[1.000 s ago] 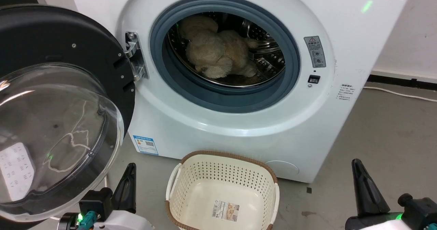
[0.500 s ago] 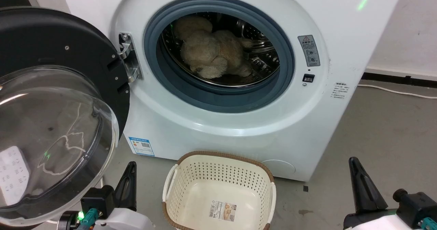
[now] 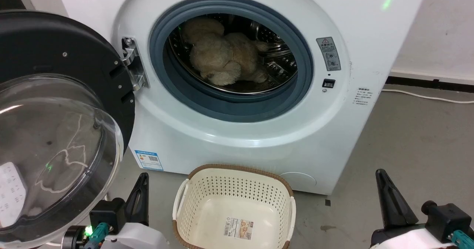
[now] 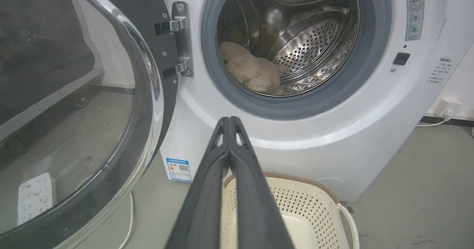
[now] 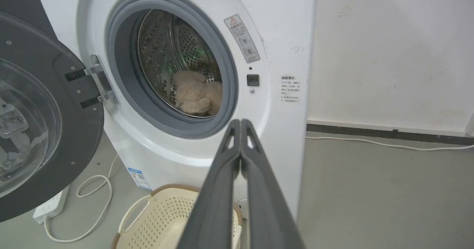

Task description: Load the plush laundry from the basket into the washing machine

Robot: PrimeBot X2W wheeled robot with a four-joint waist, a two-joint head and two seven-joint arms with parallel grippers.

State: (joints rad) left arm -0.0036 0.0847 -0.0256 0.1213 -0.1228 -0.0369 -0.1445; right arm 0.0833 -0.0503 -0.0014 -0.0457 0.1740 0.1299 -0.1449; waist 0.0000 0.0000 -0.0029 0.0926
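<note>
Plush laundry (image 3: 222, 58) lies inside washing machine (image 3: 237, 141) drum. Basket (image 3: 237, 168), 6 o'clock below, holds none. L gripper (image 4: 229, 120) & R gripper (image 5: 240, 121) clenched on nothing. Loading looks done. Next, prob. swing door (image 3: 55, 41), 9 o'clock, closed.

Grey floor (image 3: 407, 130), white wall (image 5: 389, 49), black skirting (image 5: 389, 133)

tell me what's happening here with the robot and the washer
A two-armed robot is loading a washing machine. The plush laundry lies inside the drum, and the basket in front of it holds only a sticker. The left gripper and the right gripper sit low on either side of the basket, shut and holding nothing. The door stands open; the loading looks done.
</note>
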